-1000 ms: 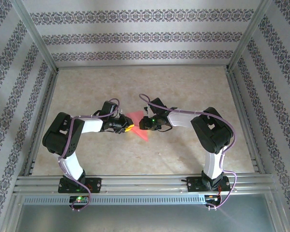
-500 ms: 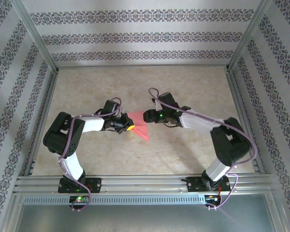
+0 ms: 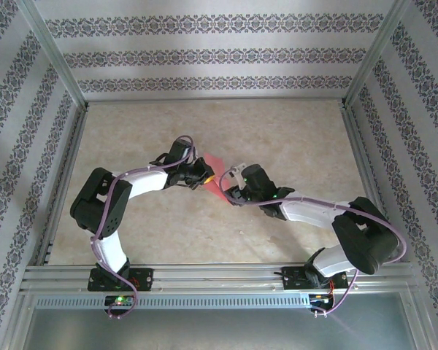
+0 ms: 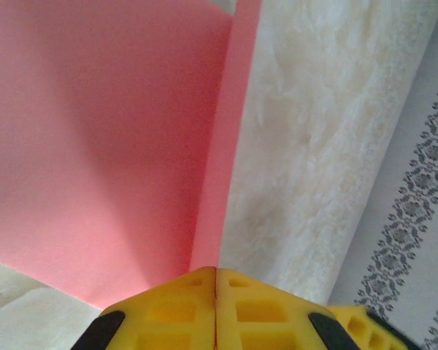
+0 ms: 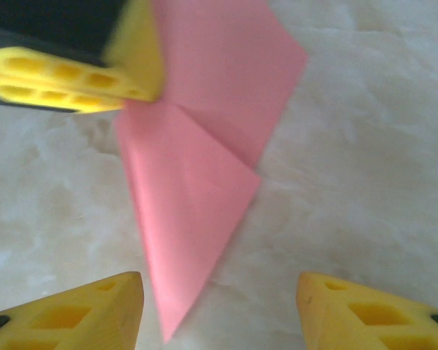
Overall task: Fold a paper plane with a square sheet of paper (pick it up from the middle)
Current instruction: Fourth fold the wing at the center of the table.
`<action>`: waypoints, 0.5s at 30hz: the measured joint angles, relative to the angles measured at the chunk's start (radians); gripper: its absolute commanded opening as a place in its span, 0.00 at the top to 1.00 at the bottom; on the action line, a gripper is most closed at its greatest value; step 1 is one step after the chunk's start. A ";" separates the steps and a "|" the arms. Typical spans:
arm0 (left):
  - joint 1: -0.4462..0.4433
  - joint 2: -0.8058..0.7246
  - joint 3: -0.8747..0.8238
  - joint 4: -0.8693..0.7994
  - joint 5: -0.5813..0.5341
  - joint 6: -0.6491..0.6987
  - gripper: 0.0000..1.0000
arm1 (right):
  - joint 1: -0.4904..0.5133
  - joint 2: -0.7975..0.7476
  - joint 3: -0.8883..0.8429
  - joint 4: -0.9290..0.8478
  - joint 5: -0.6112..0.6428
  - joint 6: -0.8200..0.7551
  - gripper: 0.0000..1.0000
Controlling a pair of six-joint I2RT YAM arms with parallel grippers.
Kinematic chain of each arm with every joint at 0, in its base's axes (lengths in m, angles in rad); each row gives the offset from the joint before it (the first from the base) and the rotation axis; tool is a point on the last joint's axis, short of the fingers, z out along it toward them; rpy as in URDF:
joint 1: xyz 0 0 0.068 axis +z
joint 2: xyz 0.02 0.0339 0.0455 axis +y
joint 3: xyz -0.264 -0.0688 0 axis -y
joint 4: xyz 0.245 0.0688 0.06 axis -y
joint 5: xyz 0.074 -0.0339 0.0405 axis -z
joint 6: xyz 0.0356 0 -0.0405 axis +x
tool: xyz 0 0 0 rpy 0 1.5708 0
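Note:
The pink-red sheet of paper (image 3: 217, 175) is folded into pointed flaps with a crease and sits near the middle of the table. My left gripper (image 3: 206, 177) is shut on its edge; in the left wrist view the yellow fingertips (image 4: 204, 281) meet on the paper (image 4: 109, 146), which stands up ahead of them. My right gripper (image 3: 228, 192) is just right of the paper and open. In the right wrist view the paper's point (image 5: 193, 211) reaches down toward its left finger (image 5: 80, 313) without touching, and the left gripper's yellow fingers (image 5: 73, 80) pinch the sheet at the upper left.
The beige marbled table (image 3: 292, 131) is ringed by a metal frame (image 3: 361, 153) and patterned walls. Both arms stretch inward, their grippers almost meeting at the paper. A rail (image 3: 219, 275) runs along the near edge.
My right gripper opened and turned, moving a little further right. My left gripper closed fully on the paper and carried it a little to the right and back.

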 measured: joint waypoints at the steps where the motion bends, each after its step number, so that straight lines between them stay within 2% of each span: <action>1: -0.002 0.002 0.000 -0.011 -0.009 -0.004 0.93 | 0.016 0.011 0.000 0.020 0.008 -0.009 0.46; 8: -0.006 0.003 0.000 -0.078 -0.049 -0.018 0.93 | 0.108 0.154 0.025 0.101 0.082 -0.047 0.54; 15: -0.006 0.004 0.003 -0.102 -0.049 -0.032 0.93 | 0.122 0.233 0.056 0.133 0.135 -0.029 0.58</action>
